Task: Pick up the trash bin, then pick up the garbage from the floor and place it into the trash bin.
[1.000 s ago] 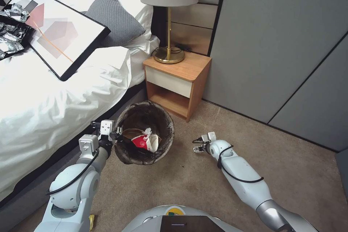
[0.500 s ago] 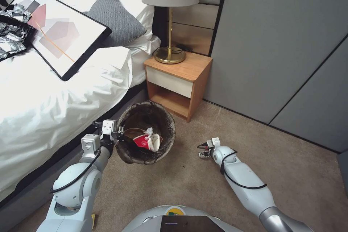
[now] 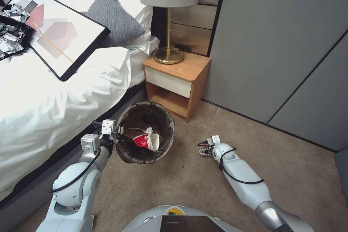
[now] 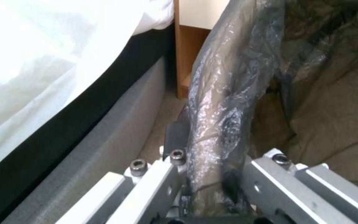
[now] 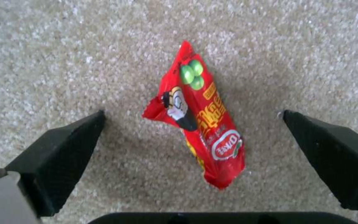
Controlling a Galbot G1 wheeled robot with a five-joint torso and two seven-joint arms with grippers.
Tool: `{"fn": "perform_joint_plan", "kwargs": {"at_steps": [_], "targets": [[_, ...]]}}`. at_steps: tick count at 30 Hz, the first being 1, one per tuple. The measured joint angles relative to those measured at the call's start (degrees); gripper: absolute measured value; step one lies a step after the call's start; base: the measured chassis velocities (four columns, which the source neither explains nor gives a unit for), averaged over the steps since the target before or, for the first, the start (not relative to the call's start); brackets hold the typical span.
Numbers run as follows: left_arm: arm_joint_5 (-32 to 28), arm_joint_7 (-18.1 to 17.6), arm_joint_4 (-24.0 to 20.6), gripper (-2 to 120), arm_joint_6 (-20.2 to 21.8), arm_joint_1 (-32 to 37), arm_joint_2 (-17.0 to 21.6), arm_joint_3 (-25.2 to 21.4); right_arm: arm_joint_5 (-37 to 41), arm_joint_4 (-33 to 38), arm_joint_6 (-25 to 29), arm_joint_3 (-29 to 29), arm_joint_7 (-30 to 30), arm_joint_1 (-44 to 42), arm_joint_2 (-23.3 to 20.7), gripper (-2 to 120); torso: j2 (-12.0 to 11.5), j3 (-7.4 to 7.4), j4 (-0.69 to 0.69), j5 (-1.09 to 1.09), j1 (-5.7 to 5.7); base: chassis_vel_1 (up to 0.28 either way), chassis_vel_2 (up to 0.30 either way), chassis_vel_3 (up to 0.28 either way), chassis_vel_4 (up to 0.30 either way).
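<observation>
The trash bin (image 3: 165, 123), a round bucket with a dark liner over its rim, hangs just above the carpet beside the bed. My left gripper (image 3: 116, 132) is shut on its near rim; in the left wrist view the left gripper (image 4: 224, 155) pinches the lined rim (image 4: 228, 102). Inside lie a red-and-white paper cup (image 3: 142, 141), a white tissue and a brown paper bag (image 3: 131, 132). To the bin's right, my right gripper (image 3: 203, 150) is low over the floor. In the right wrist view the right gripper (image 5: 193, 113) is open astride a red snack wrapper (image 5: 204, 130) lying flat on the carpet, apart from both fingers.
The bed (image 3: 54, 108) with a framed picture (image 3: 58, 32) runs along the left. A wooden nightstand (image 3: 177, 79) with a brass lamp (image 3: 168, 25) stands behind the bin. Grey wall panels (image 3: 275, 50) close the right. A yellow scrap (image 3: 92, 219) lies by my left arm.
My right gripper has shifted slightly rightward and lower toward the carpet. The left gripper keeps holding the bin in the same place.
</observation>
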Motion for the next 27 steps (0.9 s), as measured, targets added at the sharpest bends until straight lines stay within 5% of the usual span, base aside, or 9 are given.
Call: {"fn": "perform_joint_plan", "kwargs": {"at_steps": [27], "targets": [[-0.2,0.1,0.4,0,0.0,-0.7,0.3,-0.3,1.3,2.7,-0.7,0.1,-0.1,-2.0,-1.7,93,-0.1,0.05,0.09,0.13,0.02,0.0,0.0,0.0,0.0]]}}
